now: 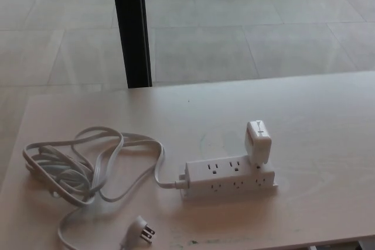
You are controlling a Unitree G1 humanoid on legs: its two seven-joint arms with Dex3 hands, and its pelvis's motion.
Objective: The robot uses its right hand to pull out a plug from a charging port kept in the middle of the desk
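Pale desk (328,121) had open room all round, far edge running along the tiled floor (246,21) with a black post (132,27) behind. I saw the white plug (258,141) standing upright in the right end of the white power strip (231,177) mid-desk, its cord (82,165) coiled to the left. Neither hand showed on my feed, so I couldn't tell their pose or grip.

I see a white power strip (229,177), white plug (258,141) and pale grey cord (88,168) on my light wood-grain desk (316,121), a black post (132,27) behind.
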